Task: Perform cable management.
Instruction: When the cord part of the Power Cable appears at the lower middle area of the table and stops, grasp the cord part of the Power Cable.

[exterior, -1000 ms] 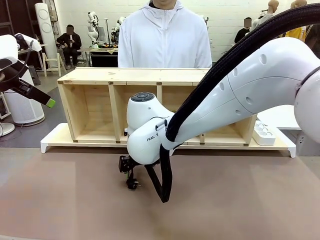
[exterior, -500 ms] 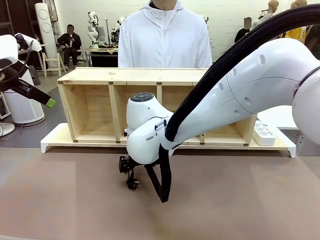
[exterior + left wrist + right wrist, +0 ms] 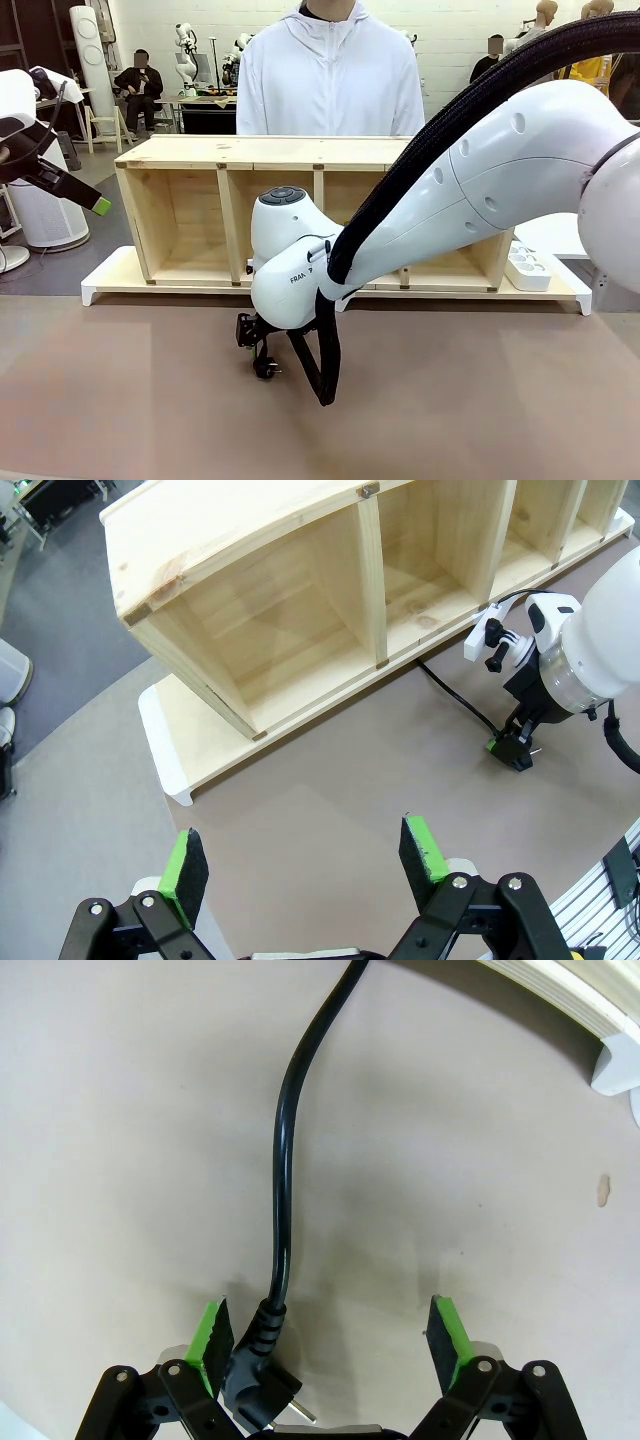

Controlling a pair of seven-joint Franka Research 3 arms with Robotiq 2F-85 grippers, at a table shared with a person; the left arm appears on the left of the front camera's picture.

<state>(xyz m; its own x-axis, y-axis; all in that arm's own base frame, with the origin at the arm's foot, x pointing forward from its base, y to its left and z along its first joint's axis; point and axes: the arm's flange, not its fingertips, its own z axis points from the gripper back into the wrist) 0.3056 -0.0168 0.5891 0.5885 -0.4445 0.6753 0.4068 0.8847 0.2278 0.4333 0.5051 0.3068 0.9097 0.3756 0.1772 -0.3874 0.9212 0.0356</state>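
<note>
The cable [image 3: 286, 1150] is a thin black cord lying on the brown table, ending in a round black plug [image 3: 254, 1388]. My right gripper [image 3: 330, 1332] hangs low over it, open. The plug lies between the fingers, close beside the left green pad [image 3: 213, 1332], and nothing is gripped. In the front view the right gripper [image 3: 257, 348] points down at the table's middle with the plug [image 3: 265, 368] under it. In the left wrist view the cable [image 3: 455, 692] runs from the shelf's foot to the plug [image 3: 516, 757]. My left gripper [image 3: 303, 858] is open and empty, high at the table's left.
A wooden shelf [image 3: 270, 152] with open compartments stands on a white base across the far side. A person in a white jacket [image 3: 330, 80] stands behind it. A white power strip [image 3: 527, 268] lies at the base's right end. The right arm's thick hose [image 3: 322, 360] loops beside the gripper.
The right arm still hangs over the plug. Its jaws stay open, and the left arm has not moved.
</note>
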